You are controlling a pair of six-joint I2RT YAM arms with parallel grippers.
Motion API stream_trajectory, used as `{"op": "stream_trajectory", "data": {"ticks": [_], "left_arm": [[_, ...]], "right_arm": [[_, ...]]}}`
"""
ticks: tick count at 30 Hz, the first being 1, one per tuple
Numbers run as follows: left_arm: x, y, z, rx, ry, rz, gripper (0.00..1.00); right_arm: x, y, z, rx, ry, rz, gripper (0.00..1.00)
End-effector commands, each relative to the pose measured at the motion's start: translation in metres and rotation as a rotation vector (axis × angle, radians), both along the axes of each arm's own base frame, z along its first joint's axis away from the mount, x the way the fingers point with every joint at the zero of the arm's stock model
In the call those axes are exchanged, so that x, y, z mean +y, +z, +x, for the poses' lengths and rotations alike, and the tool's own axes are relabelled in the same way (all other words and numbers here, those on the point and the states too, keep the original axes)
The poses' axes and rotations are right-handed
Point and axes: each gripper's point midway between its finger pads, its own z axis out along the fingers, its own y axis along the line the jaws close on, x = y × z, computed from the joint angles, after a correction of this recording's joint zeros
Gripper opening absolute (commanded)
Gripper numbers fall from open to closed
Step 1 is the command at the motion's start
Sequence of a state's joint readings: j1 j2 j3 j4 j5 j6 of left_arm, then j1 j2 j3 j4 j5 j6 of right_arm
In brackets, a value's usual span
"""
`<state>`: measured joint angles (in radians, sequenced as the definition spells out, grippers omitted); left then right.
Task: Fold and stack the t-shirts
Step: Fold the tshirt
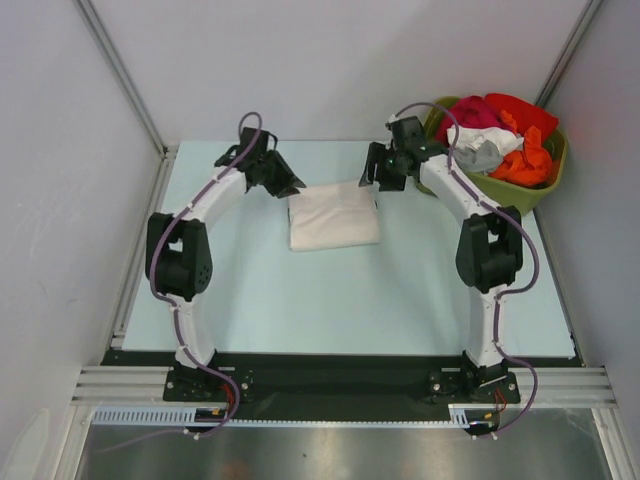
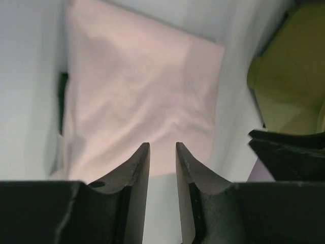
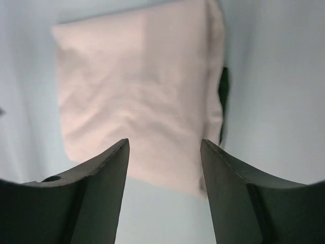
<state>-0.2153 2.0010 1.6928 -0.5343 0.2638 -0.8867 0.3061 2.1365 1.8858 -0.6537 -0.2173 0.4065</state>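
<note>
A folded cream-white t-shirt (image 1: pixel 334 215) lies flat as a rectangle at the back middle of the table. A sliver of dark green fabric (image 2: pixel 62 101) peeks out from under one edge of the t-shirt (image 2: pixel 137 101), and it also shows as a dark green strip (image 3: pixel 223 99) in the right wrist view. My left gripper (image 1: pixel 295 188) hovers at the shirt's back left corner. Its jaws (image 2: pixel 162 145) are narrowly open and hold nothing. My right gripper (image 1: pixel 368 178) hovers at the back right corner. It stands open wide (image 3: pixel 165 142) over the shirt (image 3: pixel 137 91) and holds nothing.
An olive-green tub (image 1: pixel 530 185) at the back right holds crumpled red, orange, magenta and white garments (image 1: pixel 500 135). The tub's wall (image 2: pixel 284 76) stands close beside the right arm. White walls enclose the table on three sides.
</note>
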Motion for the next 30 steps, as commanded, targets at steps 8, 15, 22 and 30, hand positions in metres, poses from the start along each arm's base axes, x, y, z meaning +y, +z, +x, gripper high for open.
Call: {"op": "stream_trajectory", "data": {"ticks": [8, 15, 22, 30], "left_arm": [[-0.059, -0.017, -0.029, -0.004, -0.206, -0.093, 0.31], [-0.043, -0.087, -0.053, 0.118, -0.216, -0.023, 0.27], [-0.001, -0.148, -0.081, 0.198, -0.250, 0.066, 0.28], [-0.017, -0.036, -0.068, -0.029, -0.241, -0.019, 0.34]], "right_arm": [[0.045, 0.049, -0.023, -0.141, 0.204, 0.133, 0.45], [0.060, -0.015, -0.051, 0.057, 0.188, 0.444, 0.13], [-0.001, -0.060, -0.065, 0.127, 0.079, 0.398, 0.11], [0.014, 0.011, -0.061, 0.024, 0.137, 0.432, 0.13]]}}
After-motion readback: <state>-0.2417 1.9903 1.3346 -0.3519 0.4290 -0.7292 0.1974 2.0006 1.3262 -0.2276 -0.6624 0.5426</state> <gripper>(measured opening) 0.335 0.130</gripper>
